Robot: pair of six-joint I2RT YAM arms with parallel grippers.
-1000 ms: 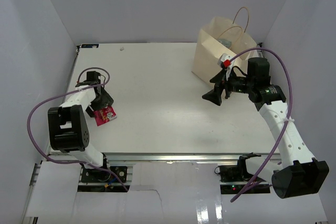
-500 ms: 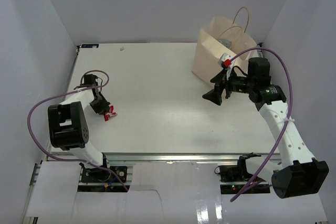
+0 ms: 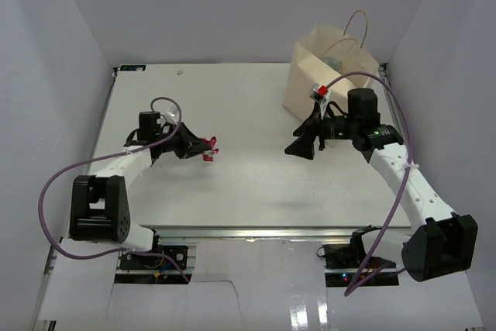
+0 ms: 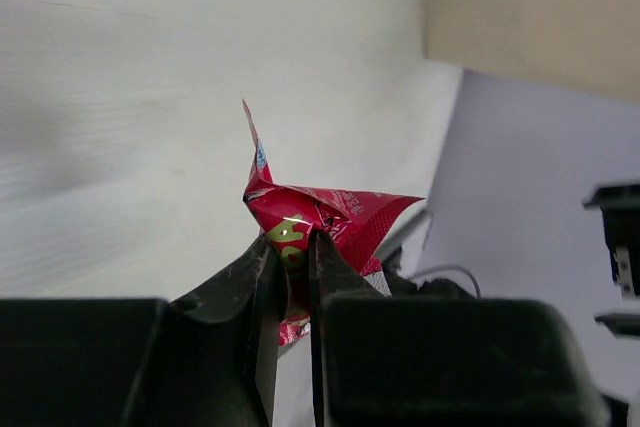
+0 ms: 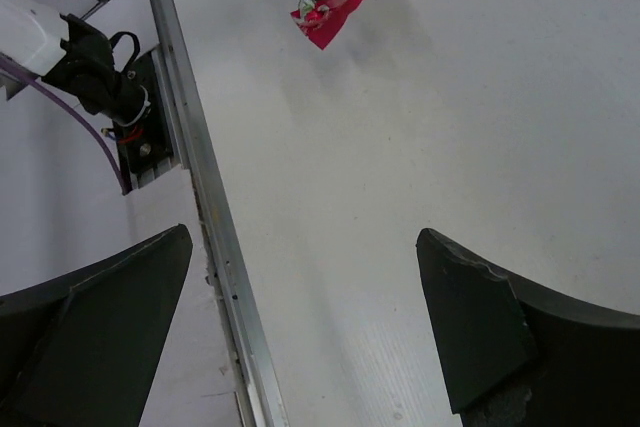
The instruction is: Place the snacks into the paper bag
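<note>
We saw left pincer (image 4: 290,259) clamped on crumpled red-pink foil snack packet (image 4: 322,219), packet raised over white worktop (image 3: 232,106), left of centre. We noted right pincer (image 5: 305,237) spread wide, empty, facing packet across worktop. Behind right pincer, toward far right corner, stood tall tan kraft paper bag (image 3: 308,87), upright.

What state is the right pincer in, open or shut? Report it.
Open. The right pincer shows its fingers wide apart in the wrist view, gripping nothing.
</note>
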